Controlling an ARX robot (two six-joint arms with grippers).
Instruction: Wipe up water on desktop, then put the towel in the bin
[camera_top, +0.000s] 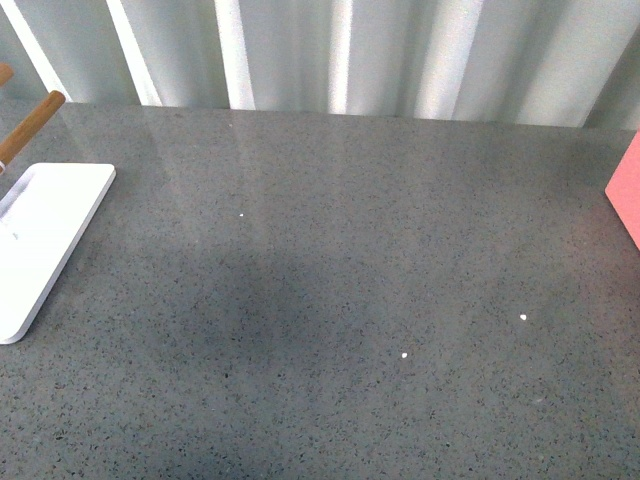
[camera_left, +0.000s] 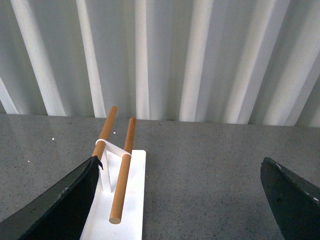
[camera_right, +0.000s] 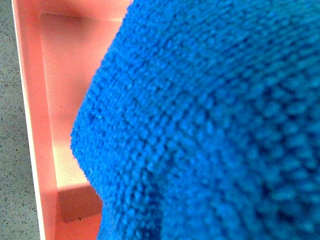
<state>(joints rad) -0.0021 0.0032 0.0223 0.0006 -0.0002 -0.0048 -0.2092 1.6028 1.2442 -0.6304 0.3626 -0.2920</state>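
Observation:
The blue towel (camera_right: 210, 125) fills most of the right wrist view, hanging over the inside of a pink bin (camera_right: 55, 100). My right gripper is shut on the towel; its fingers are hidden behind the cloth. In the front view a corner of the pink bin (camera_top: 628, 195) shows at the right edge. The dark-grey speckled desktop (camera_top: 330, 230) carries tiny white specks, one more near the front (camera_top: 404, 355) and one further back (camera_top: 241, 214). My left gripper (camera_left: 180, 200) is open and empty above the desktop (camera_left: 200, 170), its dark fingers (camera_left: 60, 200) wide apart. Neither arm shows in the front view.
A flat white tray (camera_top: 45, 235) lies at the left with a wooden-barred rack (camera_top: 30, 125) on it. The rack (camera_left: 122, 170) also shows in the left wrist view, close to the left finger. A white corrugated wall (camera_top: 350, 55) stands behind the desktop.

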